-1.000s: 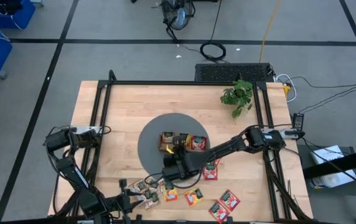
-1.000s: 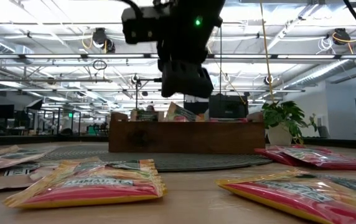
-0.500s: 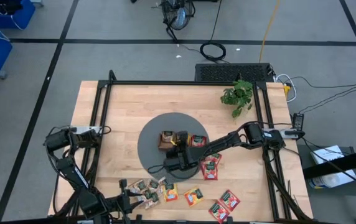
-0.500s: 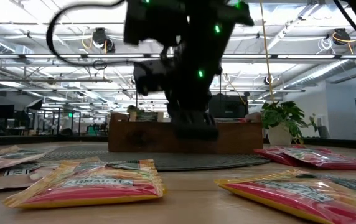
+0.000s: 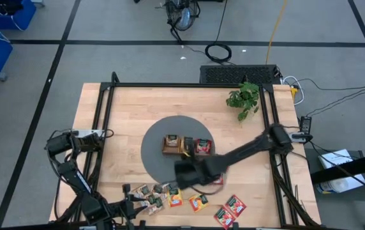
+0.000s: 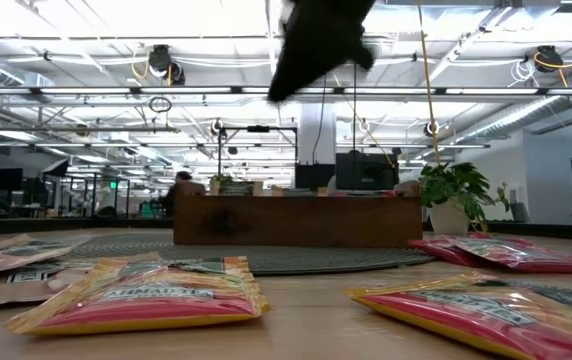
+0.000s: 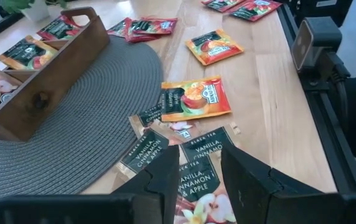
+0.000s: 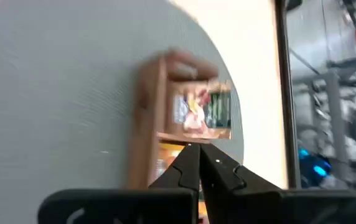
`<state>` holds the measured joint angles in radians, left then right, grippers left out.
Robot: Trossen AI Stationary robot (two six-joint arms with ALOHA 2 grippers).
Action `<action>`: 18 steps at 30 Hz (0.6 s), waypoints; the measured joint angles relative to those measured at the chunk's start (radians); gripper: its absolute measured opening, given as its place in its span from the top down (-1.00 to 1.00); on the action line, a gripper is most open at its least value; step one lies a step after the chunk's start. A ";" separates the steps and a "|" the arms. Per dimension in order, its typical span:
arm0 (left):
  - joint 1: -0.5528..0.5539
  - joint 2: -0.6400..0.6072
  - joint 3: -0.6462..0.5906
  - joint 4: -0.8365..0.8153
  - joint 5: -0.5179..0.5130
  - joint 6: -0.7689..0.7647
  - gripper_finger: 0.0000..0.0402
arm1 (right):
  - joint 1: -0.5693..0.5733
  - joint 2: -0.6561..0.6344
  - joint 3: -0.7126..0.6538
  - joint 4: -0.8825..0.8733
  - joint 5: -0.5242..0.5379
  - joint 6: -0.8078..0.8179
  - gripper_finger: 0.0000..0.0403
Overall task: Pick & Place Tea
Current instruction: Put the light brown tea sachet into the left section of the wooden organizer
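Now my right gripper point(image 8: 198, 163) is above the round grey mat point(image 5: 154, 150), fingers pressed together and holding nothing.
I see the wooden tray point(image 5: 184, 145) on the mat with tea sachets inside; more tea sachets point(image 5: 198, 202) lie along the near edge of the bench point(image 5: 125, 108). My left gripper point(image 7: 198, 169) waits over the beige ones, fingers partly spread.

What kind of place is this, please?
Probably a robotics lab in a large open hall: exposed ceiling pipes, a floor marked by dark lines, and a wooden table inside a metal frame.
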<state>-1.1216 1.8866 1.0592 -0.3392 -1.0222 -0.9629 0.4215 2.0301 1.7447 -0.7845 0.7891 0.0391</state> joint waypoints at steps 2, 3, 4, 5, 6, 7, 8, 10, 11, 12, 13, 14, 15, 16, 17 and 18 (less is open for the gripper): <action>0.007 0.000 0.000 0.001 0.000 0.000 0.38 | 0.048 -0.085 -0.063 0.014 0.001 0.014 1.00; 0.011 0.000 0.000 0.003 0.001 -0.001 0.38 | 0.071 -0.134 -0.111 0.024 0.003 0.038 1.00; 0.015 0.000 0.000 0.005 0.005 -0.003 0.38 | 0.097 -0.186 -0.168 0.043 0.005 0.066 1.00; 0.019 0.000 0.000 0.005 0.009 -0.007 0.38 | 0.122 -0.241 -0.238 0.078 0.010 0.091 1.00; 0.024 0.000 0.000 0.005 0.015 -0.008 0.38 | 0.148 -0.296 -0.315 0.131 0.011 0.108 1.00; 0.030 0.000 0.000 0.007 0.023 -0.008 0.38 | 0.175 -0.351 -0.398 0.195 0.008 0.118 1.00; 0.036 0.000 0.000 0.009 0.027 -0.009 0.38 | 0.198 -0.407 -0.490 0.274 -0.005 0.118 1.00; 0.053 0.000 0.000 0.012 0.026 -0.004 0.38 | 0.233 -0.503 -0.664 0.480 -0.055 0.101 1.00; 0.064 0.000 0.000 0.022 0.027 0.018 0.38 | 0.243 -0.545 -0.749 0.600 -0.081 0.087 1.00; 0.080 -0.001 0.000 0.038 0.028 0.051 0.38 | 0.248 -0.578 -0.825 0.724 -0.113 0.069 1.00; 0.098 -0.001 0.000 0.063 0.038 0.090 0.38 | 0.248 -0.603 -0.896 0.851 -0.148 0.044 1.00; 0.122 -0.002 0.000 0.097 0.065 0.138 0.38 | 0.245 -0.617 -0.964 0.985 -0.184 0.012 1.00; 0.148 -0.003 0.001 0.131 0.110 0.191 0.38 | 0.239 -0.621 -1.020 1.097 -0.224 -0.020 1.00; 0.174 -0.003 0.003 0.171 0.168 0.247 0.38 | 0.231 -0.620 -1.070 1.197 -0.263 -0.056 1.00; 0.202 -0.003 0.003 0.213 0.236 0.301 0.38 | 0.225 -0.619 -1.115 1.282 -0.295 -0.088 1.00; 0.229 -0.003 0.003 0.253 0.306 0.348 0.38 | 0.216 -0.619 -1.151 1.353 -0.322 -0.112 1.00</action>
<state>-0.8925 1.8839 1.0623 -0.0861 -0.7161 -0.6148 0.6373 1.4109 0.5941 0.5685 0.4670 -0.0727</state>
